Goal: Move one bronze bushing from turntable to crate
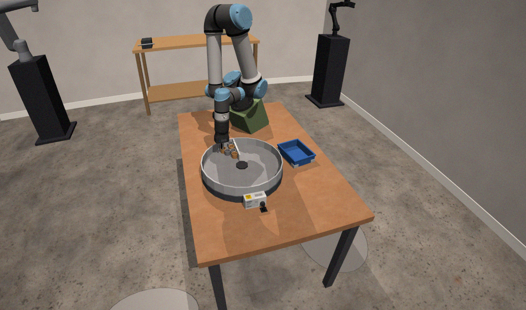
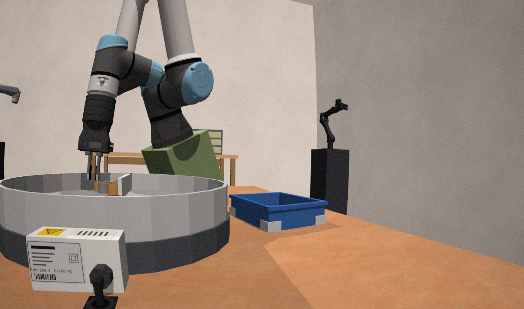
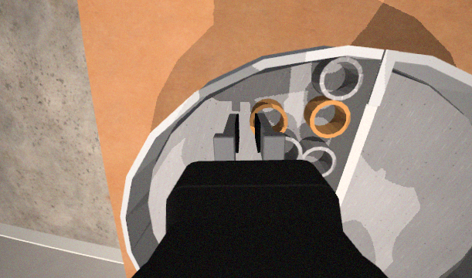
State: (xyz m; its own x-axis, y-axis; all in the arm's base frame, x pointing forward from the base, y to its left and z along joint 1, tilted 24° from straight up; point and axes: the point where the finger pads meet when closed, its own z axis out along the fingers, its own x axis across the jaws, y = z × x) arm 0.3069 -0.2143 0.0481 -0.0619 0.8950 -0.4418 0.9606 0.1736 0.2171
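Note:
My gripper (image 1: pixel 221 148) (image 2: pixel 93 178) (image 3: pixel 246 126) points down inside the turntable (image 1: pixel 233 190) (image 2: pixel 179 215) (image 3: pixel 126 193) near its back left wall. Its fingers stand a short way apart with nothing between them. In the wrist view the right finger overlaps the left side of a bronze bushing (image 1: pixel 222 150) (image 2: pixel 96 186) (image 3: pixel 269 105), which stands upright. Another bronze bushing (image 1: pixel 231 146) (image 3: pixel 331 136) stands beside it, and a third (image 1: pixel 234 155) (image 2: pixel 112 189) is hidden in the wrist view. Grey bushings (image 1: pixel 227 152) (image 3: pixel 361 79) stand among them. The blue crate (image 1: pixel 304 160) (image 2: pixel 294 216) is right of the turntable.
A thin upright divider (image 1: pixel 236 148) (image 2: pixel 124 184) (image 3: pixel 355 162) stands right beside the bushing group. A dark hub (image 1: pixel 241 165) sits at the turntable's centre. A white box (image 1: pixel 253 202) (image 2: pixel 56 268) with a plug stands at its front. The green arm base (image 1: pixel 253 121) (image 2: pixel 187 159) is behind.

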